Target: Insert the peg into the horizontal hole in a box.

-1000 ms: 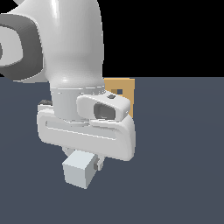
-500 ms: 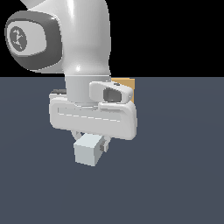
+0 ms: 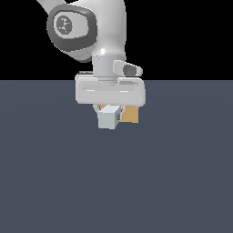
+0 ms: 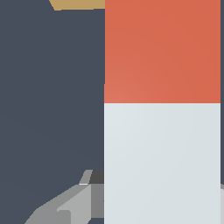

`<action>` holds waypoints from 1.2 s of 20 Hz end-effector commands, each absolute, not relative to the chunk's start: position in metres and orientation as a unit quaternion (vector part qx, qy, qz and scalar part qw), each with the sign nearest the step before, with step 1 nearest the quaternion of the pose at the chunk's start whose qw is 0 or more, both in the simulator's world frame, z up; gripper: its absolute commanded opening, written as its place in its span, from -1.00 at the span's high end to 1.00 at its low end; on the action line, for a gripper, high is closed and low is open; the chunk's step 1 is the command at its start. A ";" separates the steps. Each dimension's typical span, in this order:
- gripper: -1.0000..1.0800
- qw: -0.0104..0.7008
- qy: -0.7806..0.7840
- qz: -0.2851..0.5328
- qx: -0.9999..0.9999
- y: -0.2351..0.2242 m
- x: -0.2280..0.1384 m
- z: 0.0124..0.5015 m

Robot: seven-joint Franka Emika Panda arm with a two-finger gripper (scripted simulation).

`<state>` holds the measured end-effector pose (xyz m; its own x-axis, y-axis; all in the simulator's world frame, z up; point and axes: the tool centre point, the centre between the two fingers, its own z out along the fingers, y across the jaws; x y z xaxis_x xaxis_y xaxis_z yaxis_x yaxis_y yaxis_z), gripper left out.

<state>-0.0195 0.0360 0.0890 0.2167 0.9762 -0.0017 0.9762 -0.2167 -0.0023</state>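
Seen from outside, on the exterior view's left: plain dark blue-grey floor [image 3: 45,182], black backdrop above. Near centre, a white Panda arm [image 3: 86,32] bent down from the top, ending in a wide white hand block. Just beneath that block, the gripper [image 3: 109,113], closed on the peg [image 3: 108,119] and holding it clear of the floor. Only the pale grey-white end face of the peg turned toward the camera, a small square; a thin sliver of orange-red just visible at its right edge. Immediately to the exterior view's right of the peg, and partly hidden behind it and the hand block, the tan box [image 3: 131,114], resting farther back on the floor. Hole in the box not visible from here, covered by the peg and gripper. Whether the peg tip touches the box impossible to tell. Farther right, more bare floor.

From the wrist camera: dark floor [image 4: 48,96] filling one side, with a small tan strip of the box [image 4: 76,4] at the frame edge. One grey finger [image 4: 70,205] of the gripper [image 4: 144,205] pressed against the side of the peg [image 4: 162,162]. Peg very large in the frame, pale grey-white nearest the gripper, orange-red section [image 4: 162,50] beyond, pointing toward the box. Second finger barely visible at the opposite edge.
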 end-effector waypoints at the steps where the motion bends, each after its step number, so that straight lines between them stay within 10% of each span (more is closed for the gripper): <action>1: 1.00 -0.001 -0.630 0.000 -0.777 0.055 -0.014 0.100; 24: 1.00 0.001 -0.636 0.001 -0.771 0.081 -0.006 0.109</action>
